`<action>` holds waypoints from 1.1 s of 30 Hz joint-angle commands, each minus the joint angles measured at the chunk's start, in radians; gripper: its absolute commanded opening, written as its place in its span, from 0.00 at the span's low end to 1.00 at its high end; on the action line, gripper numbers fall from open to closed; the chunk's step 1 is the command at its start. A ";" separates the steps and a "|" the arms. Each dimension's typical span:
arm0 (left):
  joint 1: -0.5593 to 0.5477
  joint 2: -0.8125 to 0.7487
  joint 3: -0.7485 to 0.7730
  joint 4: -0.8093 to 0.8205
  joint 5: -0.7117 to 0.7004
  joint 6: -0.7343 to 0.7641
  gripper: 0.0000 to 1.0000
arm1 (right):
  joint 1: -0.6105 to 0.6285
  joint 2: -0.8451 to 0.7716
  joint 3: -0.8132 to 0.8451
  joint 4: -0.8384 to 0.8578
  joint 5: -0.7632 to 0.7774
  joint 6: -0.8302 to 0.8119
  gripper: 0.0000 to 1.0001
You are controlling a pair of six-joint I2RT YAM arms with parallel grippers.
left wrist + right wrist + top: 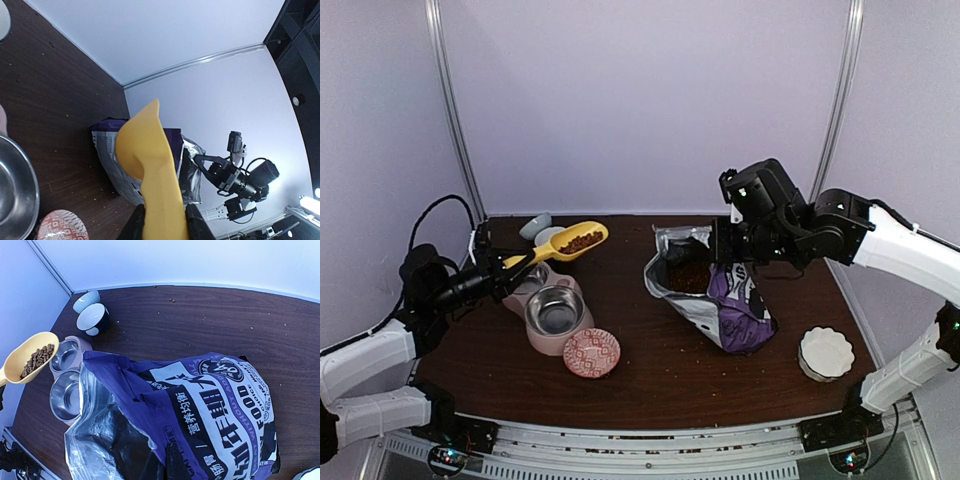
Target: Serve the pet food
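A: What can we make out?
B: The right hand [727, 243] sits at the rim of the purple bag [725, 300]. Most likely it grips. The left wrist view gives us only the underside of the yellow scoop [567, 242], so its load is hidden there.
A: And the left hand [512, 264]?
B: Clamped on the scoop's handle, arm lifted, scoop raised roughly level near the far end of the pink feeder [548, 312]. We see pet food [582, 240] in the scoop and more in the bag's mouth.
A: Room?
B: Bare bench [660, 380] between feeder and bag. The feeder lies near the left edge.
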State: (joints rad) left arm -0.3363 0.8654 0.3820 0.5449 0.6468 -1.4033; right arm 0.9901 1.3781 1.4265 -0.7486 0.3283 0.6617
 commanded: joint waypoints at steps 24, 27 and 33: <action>0.700 -0.233 -0.092 -0.526 0.245 0.330 0.00 | -0.029 -0.043 -0.001 0.064 0.006 0.002 0.00; 0.700 -0.226 -0.086 -0.585 0.220 0.378 0.00 | -0.031 -0.039 -0.003 0.066 0.002 0.002 0.00; 0.700 -0.189 -0.048 -0.650 0.205 0.444 0.00 | -0.032 -0.036 -0.005 0.071 -0.004 0.002 0.00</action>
State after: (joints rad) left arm 0.3546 0.6559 0.2935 -0.0814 0.8677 -1.0378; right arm 0.9676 1.3781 1.4258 -0.7387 0.3046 0.6590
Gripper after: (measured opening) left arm 0.235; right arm 0.028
